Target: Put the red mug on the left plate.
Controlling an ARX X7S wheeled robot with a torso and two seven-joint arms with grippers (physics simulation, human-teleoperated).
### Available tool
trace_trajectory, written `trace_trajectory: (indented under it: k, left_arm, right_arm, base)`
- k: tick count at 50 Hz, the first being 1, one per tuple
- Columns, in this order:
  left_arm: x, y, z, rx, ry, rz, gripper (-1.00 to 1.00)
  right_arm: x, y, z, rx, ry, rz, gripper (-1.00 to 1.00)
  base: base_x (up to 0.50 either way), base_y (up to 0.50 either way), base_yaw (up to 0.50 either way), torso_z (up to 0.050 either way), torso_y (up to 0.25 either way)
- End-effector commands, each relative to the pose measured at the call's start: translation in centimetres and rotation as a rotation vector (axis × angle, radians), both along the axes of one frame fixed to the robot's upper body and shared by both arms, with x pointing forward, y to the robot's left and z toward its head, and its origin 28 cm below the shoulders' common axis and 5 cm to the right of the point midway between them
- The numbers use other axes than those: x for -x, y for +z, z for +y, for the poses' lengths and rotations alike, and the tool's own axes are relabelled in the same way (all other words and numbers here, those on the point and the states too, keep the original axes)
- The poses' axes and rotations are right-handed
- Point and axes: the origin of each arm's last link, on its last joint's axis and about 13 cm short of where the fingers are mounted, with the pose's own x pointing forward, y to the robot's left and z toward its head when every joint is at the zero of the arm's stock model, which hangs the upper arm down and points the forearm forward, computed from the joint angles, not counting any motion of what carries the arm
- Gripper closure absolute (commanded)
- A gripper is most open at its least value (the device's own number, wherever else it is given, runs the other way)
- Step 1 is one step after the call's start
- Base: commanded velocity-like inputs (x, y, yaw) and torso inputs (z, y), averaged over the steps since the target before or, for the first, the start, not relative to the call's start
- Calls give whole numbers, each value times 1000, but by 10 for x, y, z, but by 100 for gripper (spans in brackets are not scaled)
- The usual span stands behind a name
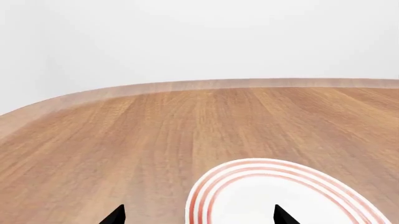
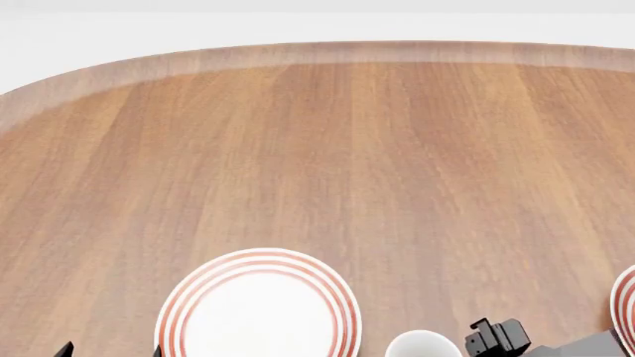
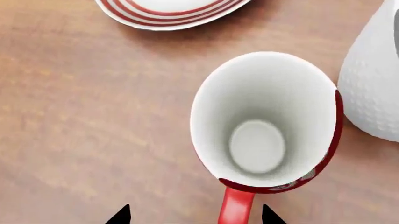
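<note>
The red mug [image 3: 268, 123] stands upright on the wooden table, seen from above in the right wrist view, white inside, red handle [image 3: 236, 207] pointing toward the gripper. My right gripper [image 3: 194, 217] is open, with the handle between its spread fingertips and not touching them. The left plate [image 2: 174, 312], white with red rings, lies at the near middle-left of the head view and also shows in the left wrist view [image 1: 206, 186]. My left gripper [image 1: 198, 217] is open and empty above the plate's edge; its tips show in the head view [image 2: 109, 351].
A larger white dimpled mug [image 3: 377, 84] stands close beside the red mug. A ringed plate edge [image 3: 168, 16] lies just beyond the red mug. The second plate [image 2: 627, 305] is cut off at the right. A white mug rim [image 2: 424, 346] and my right arm [image 2: 496, 338] show at the head view's bottom edge.
</note>
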Motion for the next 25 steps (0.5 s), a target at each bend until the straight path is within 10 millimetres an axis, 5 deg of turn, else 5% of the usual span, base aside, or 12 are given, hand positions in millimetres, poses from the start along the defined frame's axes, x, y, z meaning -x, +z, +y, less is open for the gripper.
trace_trajectory:
  k: [1,11,12,25]
  left_arm:
    - [0,0,0,0,1,0,-100]
    - [0,0,0,0,0,1,-100]
    - [0,0,0,0,0,1,-100]
    - [-2,-1,0,0,1,1,-100]
  right_arm:
    - [-3,-6,1,2,3,18,-100]
    - [-3,-5,1,6,5,20,-100]
    - [-3,-5,1,7,5,19,100]
    - [-1,0,3,12,17,4,100]
  base:
    - [0,0,0,0,0]
    - [0,0,0,0,0]
    - [0,0,0,0,0]
    - [0,0,0,0,0]
